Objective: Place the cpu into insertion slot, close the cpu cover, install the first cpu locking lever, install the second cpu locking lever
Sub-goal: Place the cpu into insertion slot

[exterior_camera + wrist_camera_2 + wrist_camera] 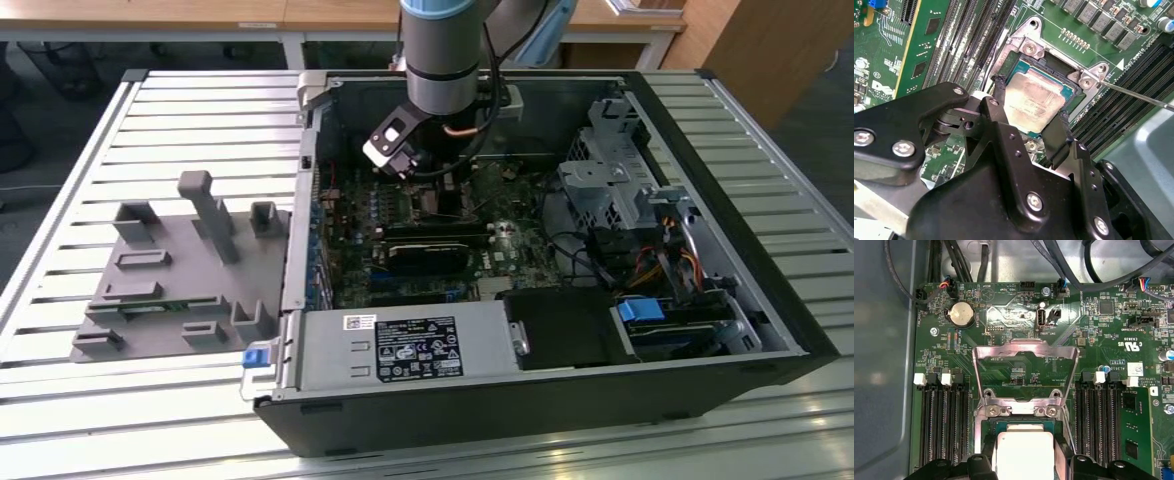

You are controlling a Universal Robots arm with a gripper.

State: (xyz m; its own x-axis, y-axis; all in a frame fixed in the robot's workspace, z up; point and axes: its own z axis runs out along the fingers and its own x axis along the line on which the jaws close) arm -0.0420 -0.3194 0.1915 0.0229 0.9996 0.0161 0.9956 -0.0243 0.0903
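Two black fingers [1001,97] of the pincer [1030,100] are pressing against opposite edges of the chip [1034,102], so the pincer is pinching the chip between them. In both wrist views the chip is sitting squarely between the fingertips and directly over the socket [1054,65]. I cannot tell whether it is resting fully in the socket or hanging just above it.

The chip is showing as a flat square with a dull silvery-tan metal top carrying faint marks. In the second wrist view a thin green border is peeking out around that metal plate.

In the first wrist view the cover [1026,346] is standing swung open just beyond the socket. It is a shiny metal frame, and the green board [1104,330] is showing through its window. Long black slots [939,425] are running along both sides of the socket.

In the upper middle of the exterior view the arm [441,50] is reaching down into the open computer case [534,410], which is lying on a slatted counter [134,440]. A grey plastic fixture [174,270] is sitting at the exterior view's left, beside the case.
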